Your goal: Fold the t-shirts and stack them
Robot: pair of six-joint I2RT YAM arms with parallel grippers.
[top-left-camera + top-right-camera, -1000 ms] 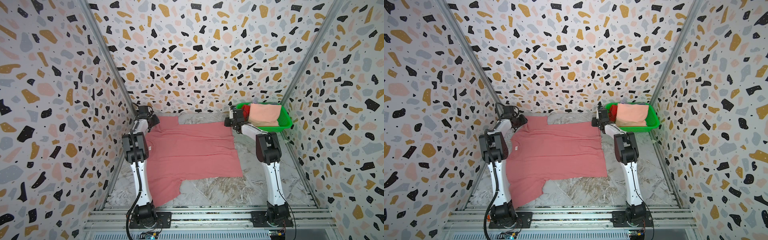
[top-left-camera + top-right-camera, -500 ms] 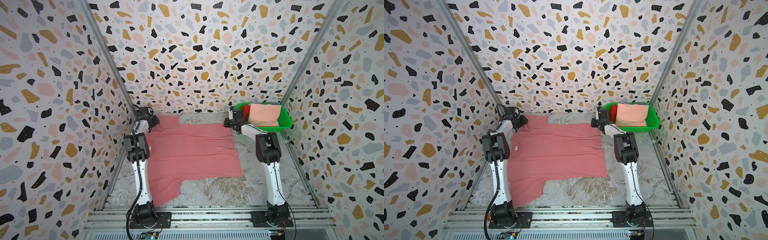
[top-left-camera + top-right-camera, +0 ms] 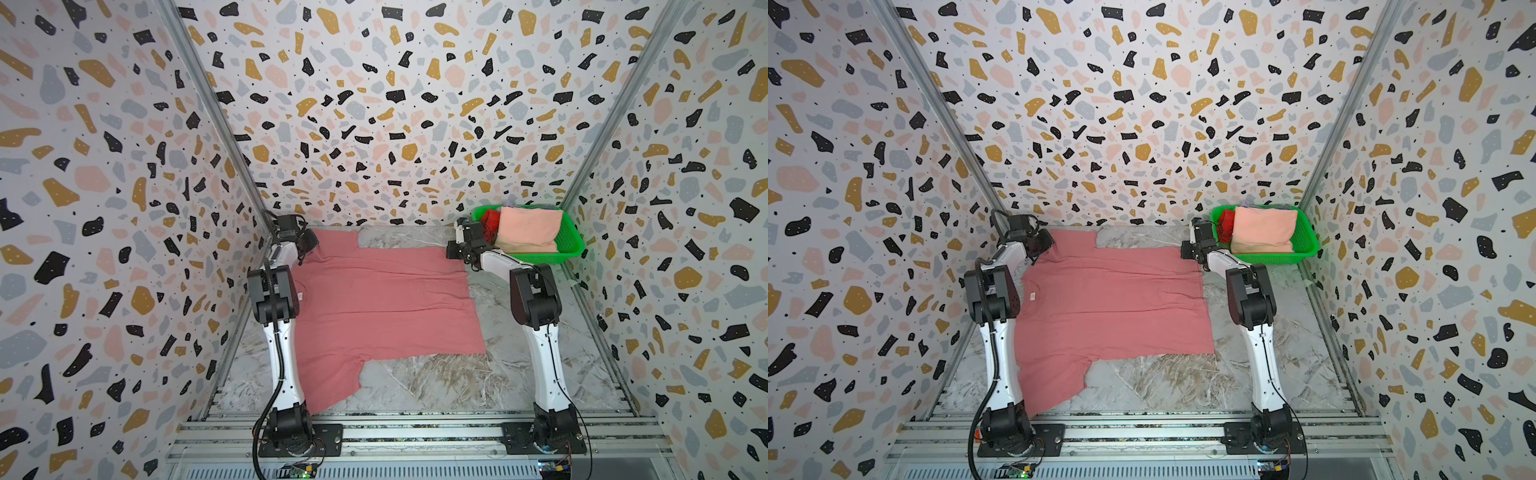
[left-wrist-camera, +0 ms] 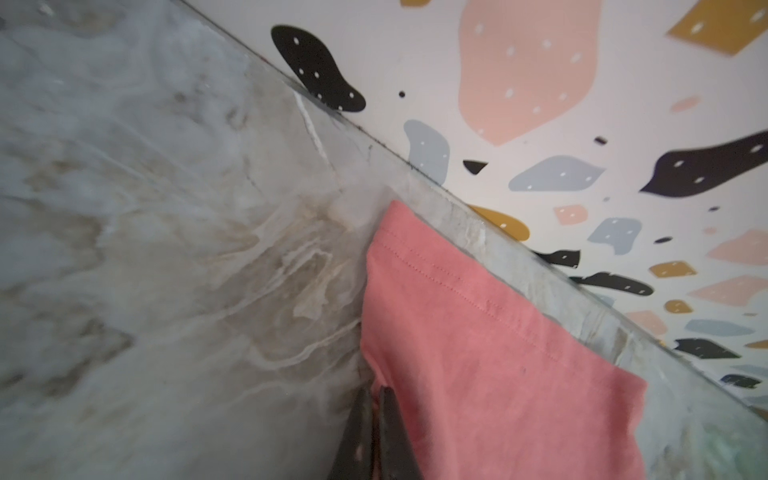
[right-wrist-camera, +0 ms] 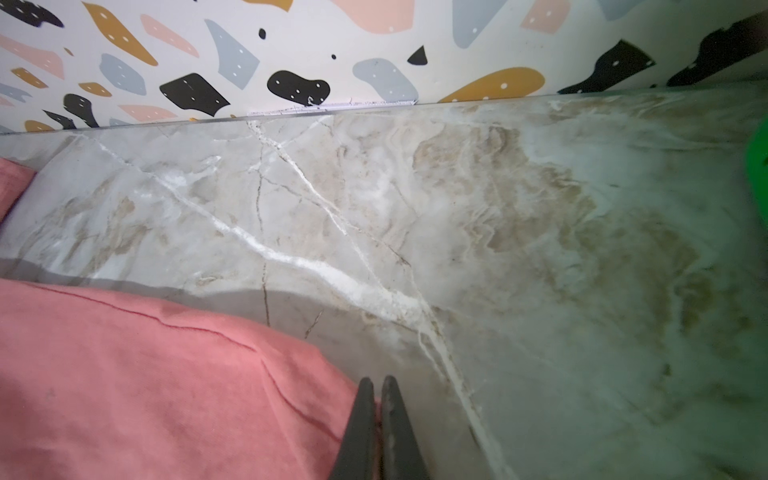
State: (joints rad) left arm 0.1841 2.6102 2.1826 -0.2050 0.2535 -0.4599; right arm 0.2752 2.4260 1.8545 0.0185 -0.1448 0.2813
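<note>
the left gripper (image 4: 376, 392) clamps the far sleeve and the right gripper (image 5: 376, 381) the far hem corner of the pink t-shirt (image 3: 374, 303), its body spreading toward the worktop's near edge.

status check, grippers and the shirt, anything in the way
Left gripper shut on pink t-shirt at far sleeve, right gripper shut on its far corner. Shirt spread flat, unfolded. Green basket close beside right gripper.

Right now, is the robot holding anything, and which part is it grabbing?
Yes, the pink t-shirt. The left gripper pinches the edge of its far sleeve; the right gripper pinches the far hem corner.
</note>
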